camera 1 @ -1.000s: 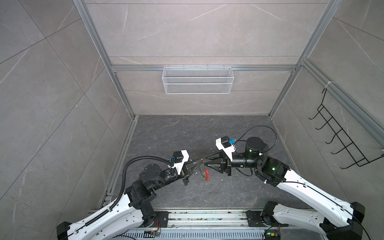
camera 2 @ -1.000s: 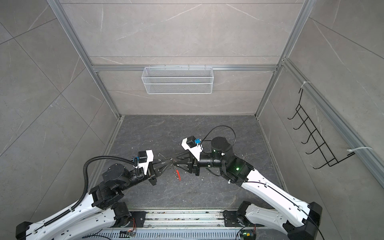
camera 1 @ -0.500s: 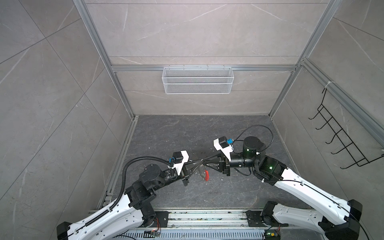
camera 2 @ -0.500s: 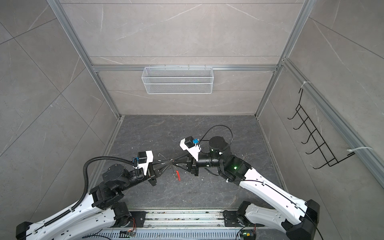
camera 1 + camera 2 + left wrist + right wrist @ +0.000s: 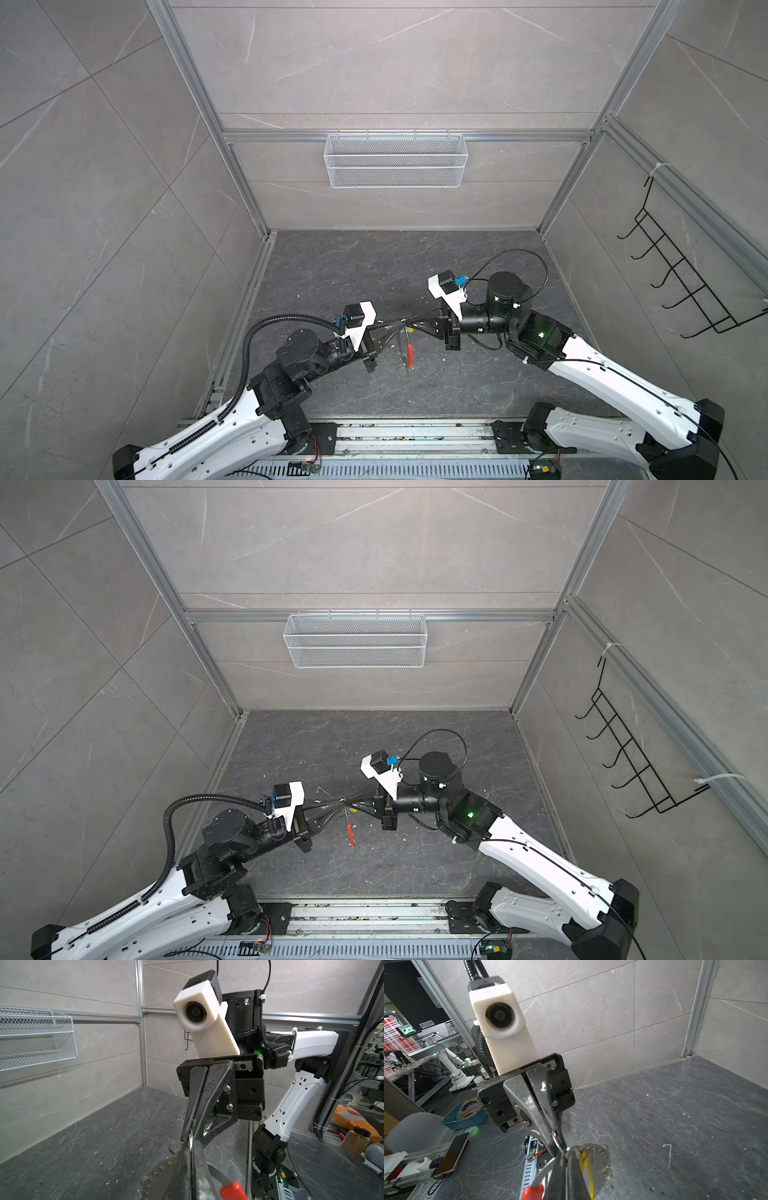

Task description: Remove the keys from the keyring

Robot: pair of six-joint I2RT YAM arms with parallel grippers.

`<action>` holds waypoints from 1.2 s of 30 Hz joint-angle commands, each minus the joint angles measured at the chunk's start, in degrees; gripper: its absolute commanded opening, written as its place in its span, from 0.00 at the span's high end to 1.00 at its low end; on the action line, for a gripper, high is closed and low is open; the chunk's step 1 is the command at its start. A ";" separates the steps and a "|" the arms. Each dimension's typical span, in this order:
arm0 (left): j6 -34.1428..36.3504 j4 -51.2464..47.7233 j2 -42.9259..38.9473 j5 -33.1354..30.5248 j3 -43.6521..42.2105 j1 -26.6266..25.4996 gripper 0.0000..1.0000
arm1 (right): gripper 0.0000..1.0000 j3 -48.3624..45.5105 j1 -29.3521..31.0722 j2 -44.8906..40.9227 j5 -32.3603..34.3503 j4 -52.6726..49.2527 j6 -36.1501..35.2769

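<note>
Robotics lab: an enclosed test cell standing among workbenches.

A left arm (image 5: 232, 428) and a right arm (image 5: 615, 382) are sitting bolted to a base rail (image 5: 415, 434) inside a booth of aluminium framing (image 5: 199, 112) and grey stone-look panels (image 5: 395, 62). A wire basket (image 5: 395, 166) and a black hook rack (image 5: 681, 286) are hanging on the walls. Beyond the frame, a further white arm (image 5: 455, 1068), a blue tray (image 5: 452, 1121), a phone (image 5: 452, 1154) and a brown jar (image 5: 354, 1140) are cluttering the benches.
</note>
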 commanded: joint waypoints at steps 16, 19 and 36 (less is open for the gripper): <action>-3.52 -10.56 -0.56 -6.70 5.56 -0.11 0.58 | 1.00 8.37 0.22 1.90 8.16 -21.63 -3.21; -3.44 -14.55 1.06 -4.74 7.92 -0.11 0.61 | 1.00 10.41 0.18 2.73 9.62 -26.32 -4.48; -3.95 -19.11 9.90 8.44 12.97 1.31 0.75 | 1.00 13.01 0.21 1.70 14.16 -35.67 -7.02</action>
